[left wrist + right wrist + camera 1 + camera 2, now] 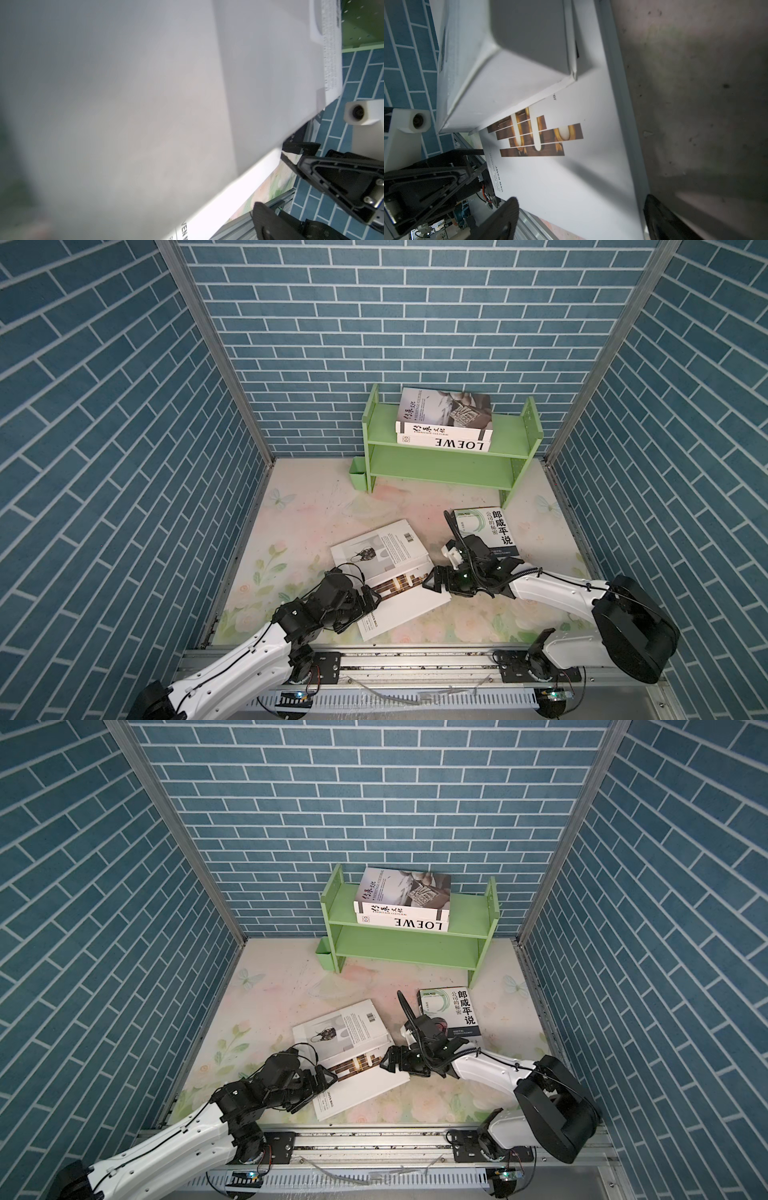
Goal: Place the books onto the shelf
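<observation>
Left gripper: the left gripper (372, 600) is spread wide at the 9 o'clock edge of the big white book (409, 605) and has hold of nothing that I can see.
Right gripper: the right gripper (430, 581) sits at the same book's 3 o'clock edge. In the right wrist view its fingers (502, 218) stand well apart with that edge between them, not clamped.
Books on the table: the big white book lies flat at 6 o'clock on the table (316, 506). The barcode book (382, 549) lies on top of its far part. A third book (488, 529) lies at 3 o'clock, with the right arm crossing over its near end.
Books on the shelf: two stacked books (446, 427) lie flat on the upper tier of the shelf (436, 466) at 12 o'clock.
Risk, slide: lifting the big white book now would likely tip the barcode book off (it only lies there), and it might fall open or strike the third book.
Risk, grip: a wide, heavy book pinched at two thin edges could sag or slip if one side closes or rises first.
Risk, cover: a finger may catch the cover alone, and the book would flop open.
Risk, shelf: a flat book carried in low could hit a side panel or shove the stack backward.
</observation>
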Robot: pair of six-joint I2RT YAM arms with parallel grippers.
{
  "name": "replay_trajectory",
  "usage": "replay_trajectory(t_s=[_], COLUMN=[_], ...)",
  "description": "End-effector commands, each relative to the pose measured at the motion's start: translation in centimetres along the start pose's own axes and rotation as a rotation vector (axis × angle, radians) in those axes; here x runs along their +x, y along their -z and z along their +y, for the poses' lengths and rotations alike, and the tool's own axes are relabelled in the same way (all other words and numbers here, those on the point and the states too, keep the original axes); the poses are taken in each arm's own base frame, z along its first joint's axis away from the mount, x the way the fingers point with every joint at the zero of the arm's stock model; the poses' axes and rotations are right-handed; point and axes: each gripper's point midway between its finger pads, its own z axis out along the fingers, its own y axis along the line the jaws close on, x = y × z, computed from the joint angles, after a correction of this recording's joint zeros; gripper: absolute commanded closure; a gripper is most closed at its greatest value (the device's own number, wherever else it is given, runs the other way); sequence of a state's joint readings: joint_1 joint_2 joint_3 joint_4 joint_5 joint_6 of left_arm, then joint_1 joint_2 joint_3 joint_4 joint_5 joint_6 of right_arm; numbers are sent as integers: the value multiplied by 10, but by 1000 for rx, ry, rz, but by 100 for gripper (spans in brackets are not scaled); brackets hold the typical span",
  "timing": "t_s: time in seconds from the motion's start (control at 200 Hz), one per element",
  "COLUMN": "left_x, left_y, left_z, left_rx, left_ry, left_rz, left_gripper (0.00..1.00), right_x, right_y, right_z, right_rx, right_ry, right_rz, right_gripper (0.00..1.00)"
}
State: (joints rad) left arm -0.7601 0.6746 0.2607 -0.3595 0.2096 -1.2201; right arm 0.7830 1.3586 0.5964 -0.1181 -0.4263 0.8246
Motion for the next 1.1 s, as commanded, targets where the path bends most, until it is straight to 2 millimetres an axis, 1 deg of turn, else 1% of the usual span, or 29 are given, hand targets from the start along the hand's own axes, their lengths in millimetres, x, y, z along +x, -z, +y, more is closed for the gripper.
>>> replay_trajectory(t_s=[0.0, 0.09, 0.17, 0.25, 0.32, 0.37, 0.46, 0.57, 0.65, 0.725, 0.775, 0.905, 0.94, 0.955, 1.045, 1.095], left_x=[-9, -9, -9, -7, -5, -3, 0, 6, 11, 13, 14, 11, 10, 8, 5, 1], left_y=[-3, -1, 5, 13, 21, 28, 37, 40, 44, 51, 55, 69, 69, 75, 83, 88], left_z=[-20, -31, -43, -58, -70, -79, -94, -113, -131, -148, -157, -185, -187, -196, -207, -214], left_rx=[88, 123, 153, 190, 207, 220, 248, 301, 350, 387, 395, 452, 457, 476, 487, 486], left_ry=[-2, -12, -28, -47, -67, -89, -112, -135, -160, -196, -222, -292, -303, -317, -357, -385], left_rz=[-43, -37, -27, -9, 9, 21, 49, 101, 138, 166, 175, 171, 170, 159, 141, 120], left_gripper=[0, 0, 0, 0, 0, 0, 0, 0, 0, 0, 0, 0, 0, 0, 0, 0], right_x=[11, 15, 16, 13, 5, 2, -3, -9, -14, -17, -18, -21, -22, -22, -32, -39], right_y=[-4, -2, 7, 21, 38, 49, 67, 89, 107, 122, 128, 136, 138, 140, 150, 155], right_z=[4, 17, 32, 48, 63, 69, 76, 83, 90, 98, 103, 105, 105, 106, 111, 120], right_rx=[-14, -42, -65, -82, -99, -96, -81, -56, -52, -69, -82, -88, -89, -91, -103, -129], right_ry=[-24, -7, 15, 42, 66, 80, 89, 91, 97, 106, 110, 103, 105, 107, 122, 135], right_rz=[43, 67, 80, 73, 40, 17, -21, -71, -117, -149, -165, -199, -210, -218, -283, -314], right_gripper=[7, 8, 10, 10, 10, 10, 10, 10, 9, 8, 8, 8, 8, 8, 7, 5])
